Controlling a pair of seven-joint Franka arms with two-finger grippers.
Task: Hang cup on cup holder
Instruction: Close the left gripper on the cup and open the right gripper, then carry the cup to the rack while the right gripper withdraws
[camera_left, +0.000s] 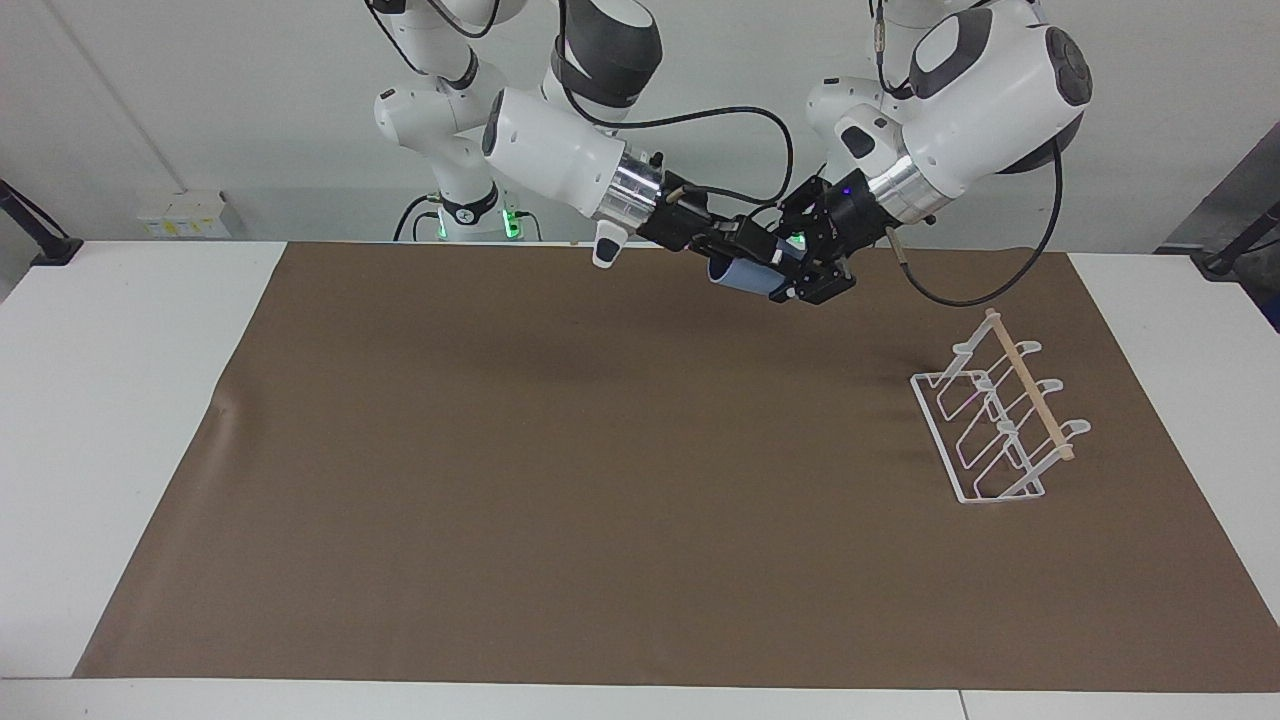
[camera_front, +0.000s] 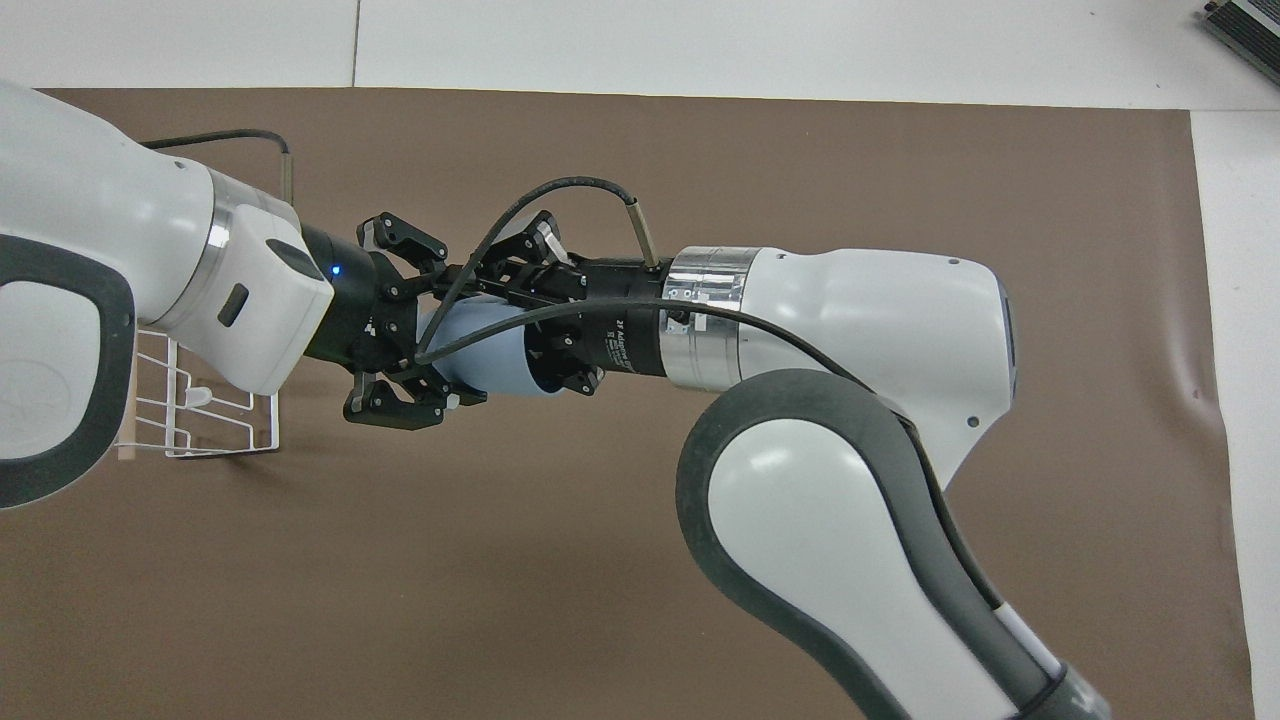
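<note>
The light blue cup hangs on its side in the air between both grippers, over the middle part of the brown mat. My left gripper is shut on the cup's narrow end. My right gripper stands open at the cup's wide mouth end, its fingers spread around the rim. The white wire cup holder with its wooden dowel stands on the mat toward the left arm's end, with nothing on its prongs. In the overhead view the left arm hides most of it.
A brown mat covers most of the white table. Black cables loop from both wrists near the grippers.
</note>
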